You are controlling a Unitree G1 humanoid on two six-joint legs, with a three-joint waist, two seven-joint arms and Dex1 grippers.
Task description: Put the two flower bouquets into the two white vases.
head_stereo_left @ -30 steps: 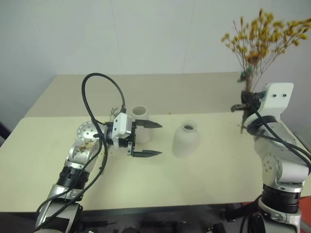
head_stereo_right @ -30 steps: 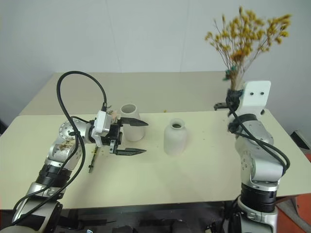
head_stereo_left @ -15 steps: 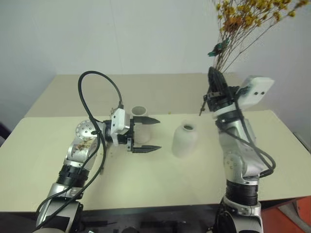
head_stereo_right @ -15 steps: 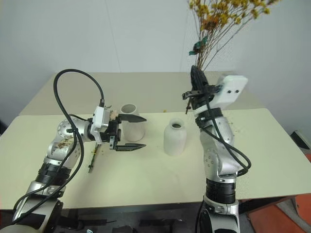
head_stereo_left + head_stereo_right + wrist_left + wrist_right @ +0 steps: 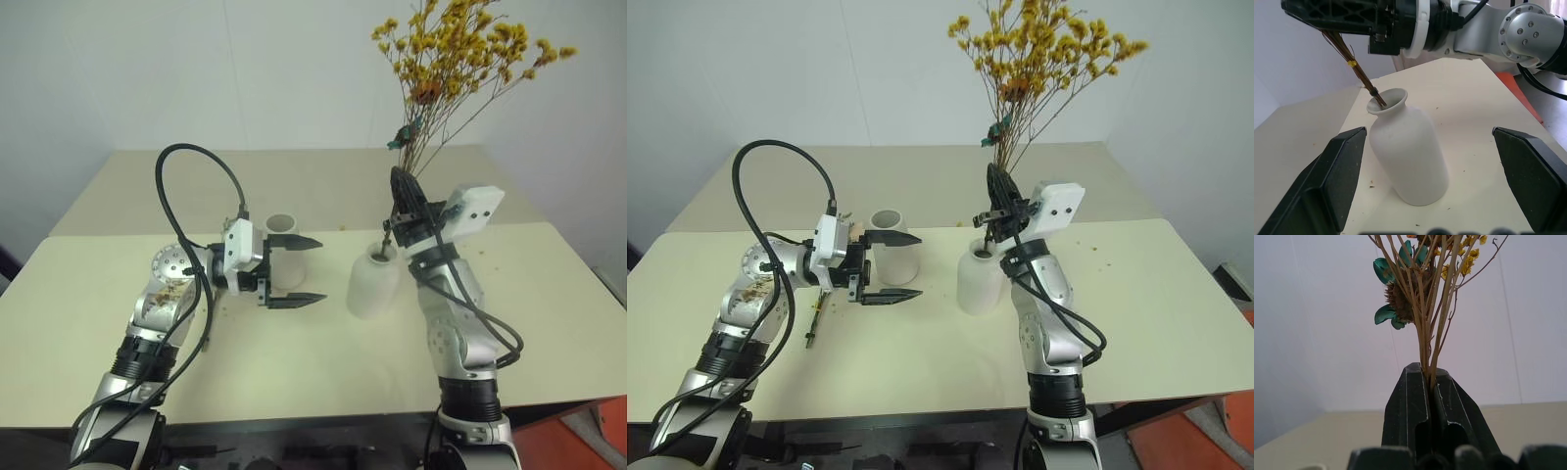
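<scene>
Left gripper (image 5: 302,270) hangs level over the table (image 5: 88,323), fingers spread wide and grasping nothing, tips aimed toward the squat narrow-necked vase (image 5: 373,282), which stands just beyond the fingertips and apart from them. Behind the upper finger stands the taller wide-mouthed vase (image 5: 283,249), nothing in it as far as can be seen. The smaller sprig (image 5: 813,318) appears to lie on the table under the left forearm; detail too small to confirm. Right gripper (image 5: 404,196) is clenched on the stems of the yellow bushy bouquet (image 5: 460,54), blooms fanning above the fingertips; below the fingers the stem ends (image 5: 1371,89) sit just inside the mouth of the squat vase. Progress judgement: first bouquet partly inserted, not released; second bouquet and taller vase not yet dealt with.
</scene>
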